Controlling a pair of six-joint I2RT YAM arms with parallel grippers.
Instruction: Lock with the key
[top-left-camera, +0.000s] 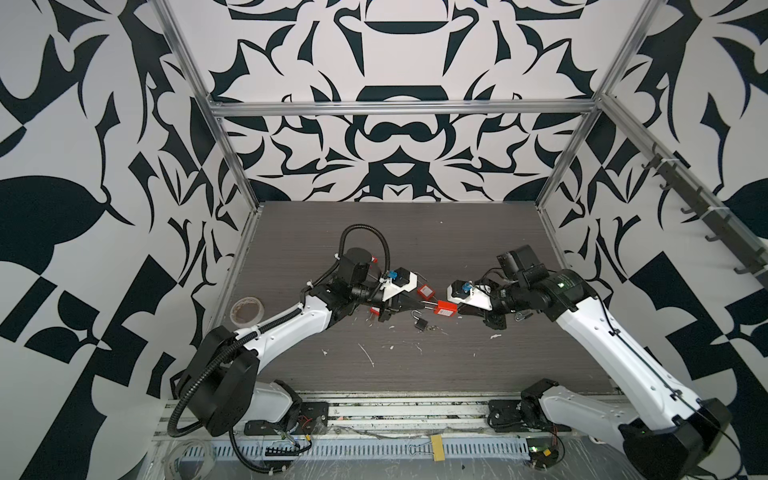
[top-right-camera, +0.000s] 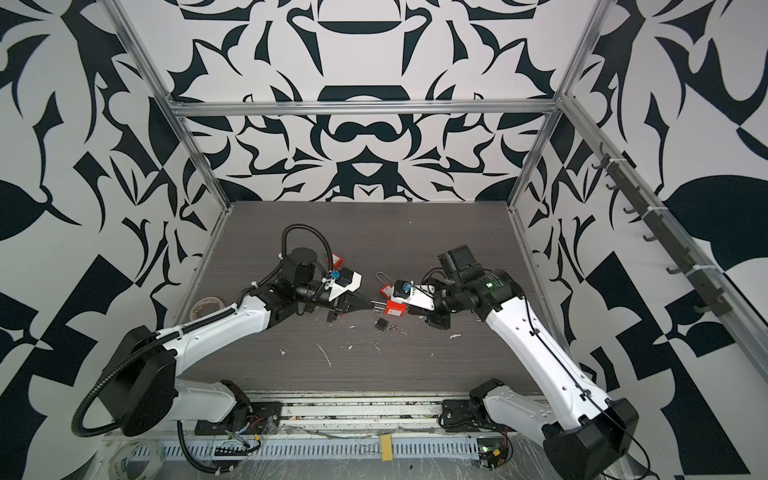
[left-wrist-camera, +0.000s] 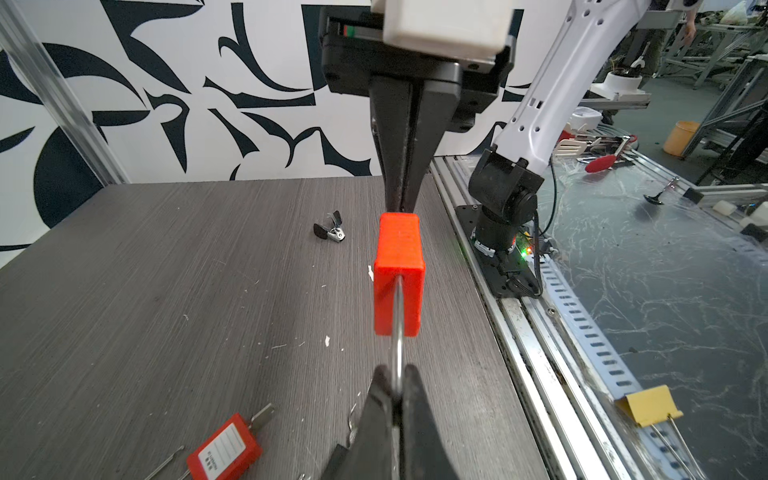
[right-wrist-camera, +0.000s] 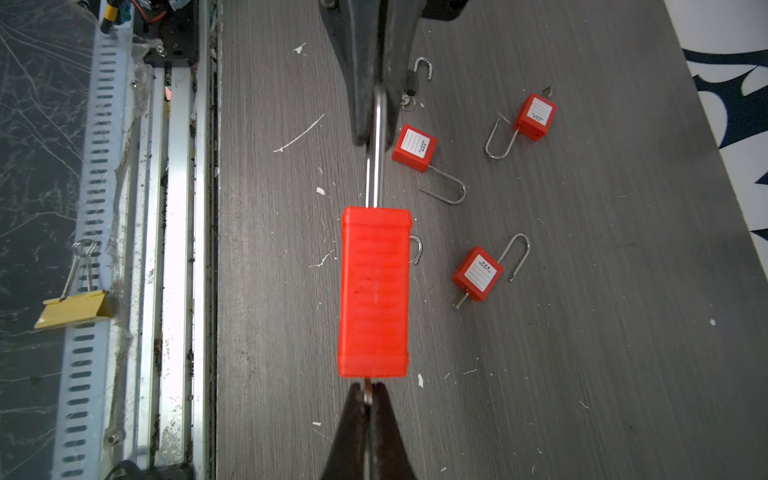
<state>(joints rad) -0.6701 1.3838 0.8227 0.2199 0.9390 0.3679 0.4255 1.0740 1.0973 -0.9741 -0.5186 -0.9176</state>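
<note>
Risks first. The red padlock (right-wrist-camera: 374, 291) hangs in the air over the middle of the table (top-left-camera: 415, 249), carried only by two thin metal pinches. Watch for these:
- Key (right-wrist-camera: 368, 393) slipping in the right gripper (right-wrist-camera: 368, 388). Only a sliver of metal shows between the tips. If you twist and the blade skates in the pads, the cylinder won't turn.
- Body spinning with the key. The left gripper (left-wrist-camera: 398, 374) clamps the round shackle (left-wrist-camera: 397, 353), not the body, so torque can swing the lock around the wire instead.
- Arms pulling apart or going off axis. The key backs out or bends, and the lock drops among the spare red padlocks (right-wrist-camera: 415, 147) and the small black padlock (top-left-camera: 420, 323) below.
- I can't tell whether the shackle is fully seated in the body. If it isn't, turning the key locks nothing.

Pose: both arms reach in low from the near corners and meet nose to nose at centre, left gripper from the left, right gripper from the right, the left roughly level with the table, the right tilted well downward. Left jaws are pressed together on the shackle loop. Right jaws are pressed together on the key at the body's base end. Lock and shackle sit between the two grippers, clear of the tabletop as far as I can judge.
</note>
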